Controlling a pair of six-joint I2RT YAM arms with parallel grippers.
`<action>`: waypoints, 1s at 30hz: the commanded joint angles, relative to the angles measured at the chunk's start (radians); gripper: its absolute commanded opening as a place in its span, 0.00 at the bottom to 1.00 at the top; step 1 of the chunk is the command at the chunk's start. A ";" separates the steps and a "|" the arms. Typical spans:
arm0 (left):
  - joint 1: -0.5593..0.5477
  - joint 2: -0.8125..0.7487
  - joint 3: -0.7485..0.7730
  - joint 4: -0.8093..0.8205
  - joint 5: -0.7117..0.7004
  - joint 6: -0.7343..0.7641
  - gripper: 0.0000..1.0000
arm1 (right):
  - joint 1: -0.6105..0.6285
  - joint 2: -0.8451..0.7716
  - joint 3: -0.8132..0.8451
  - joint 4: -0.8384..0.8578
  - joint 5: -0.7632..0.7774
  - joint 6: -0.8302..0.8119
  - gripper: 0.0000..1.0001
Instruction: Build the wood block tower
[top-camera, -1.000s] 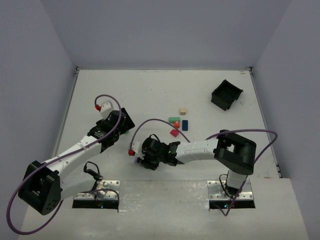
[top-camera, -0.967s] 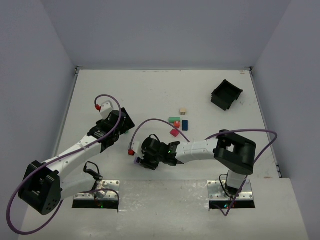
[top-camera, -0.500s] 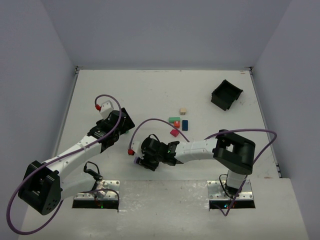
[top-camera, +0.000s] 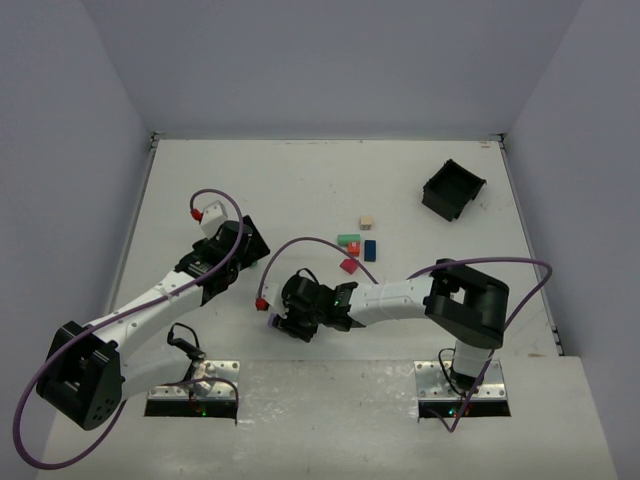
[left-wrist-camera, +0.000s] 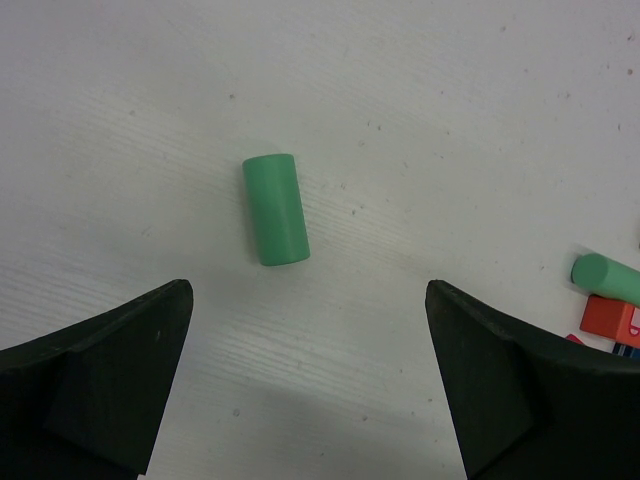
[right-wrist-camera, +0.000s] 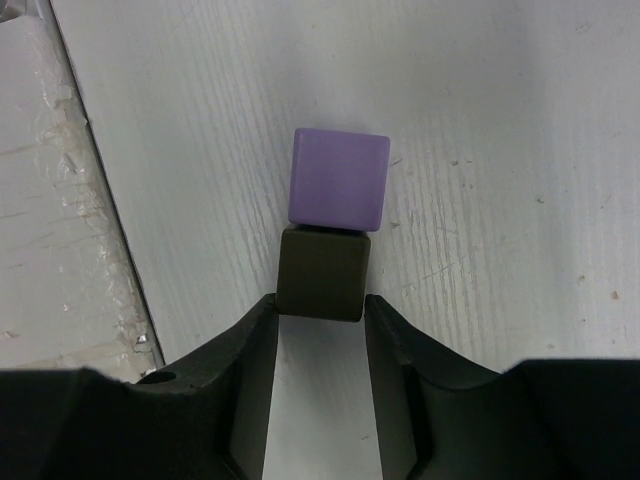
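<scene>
My right gripper (right-wrist-camera: 320, 305) is low over the table near the front edge, its fingertips closed on the sides of a dark tan block (right-wrist-camera: 322, 270). A purple cube (right-wrist-camera: 338, 180) touches that block's far face. In the top view the right gripper (top-camera: 286, 322) is left of centre, with the purple cube (top-camera: 272, 322) at its tip. My left gripper (left-wrist-camera: 308, 290) is open and empty above a green cylinder (left-wrist-camera: 274, 209) lying flat. In the top view the left gripper (top-camera: 255, 250) is just left of the loose blocks: tan (top-camera: 367, 221), green (top-camera: 347, 239), blue (top-camera: 370, 248), red (top-camera: 353, 248) and magenta (top-camera: 348, 266).
A square black bin (top-camera: 453, 189) stands at the back right. The table's raised front ledge (right-wrist-camera: 60, 200) runs close beside the purple cube. In the left wrist view a second green cylinder (left-wrist-camera: 605, 277) and a red block (left-wrist-camera: 612, 320) lie at the right edge.
My right gripper has stayed in place with the blocks at its tip. The left arm has not moved.
</scene>
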 joint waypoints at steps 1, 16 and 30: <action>-0.009 -0.005 0.009 0.040 0.003 0.009 1.00 | 0.002 0.008 0.044 0.023 0.001 0.006 0.40; -0.009 -0.002 0.011 0.043 0.005 0.009 1.00 | 0.002 0.018 0.055 0.020 0.010 0.006 0.37; -0.008 -0.002 0.010 0.043 0.008 0.009 1.00 | 0.002 0.018 0.061 0.017 0.010 0.000 0.39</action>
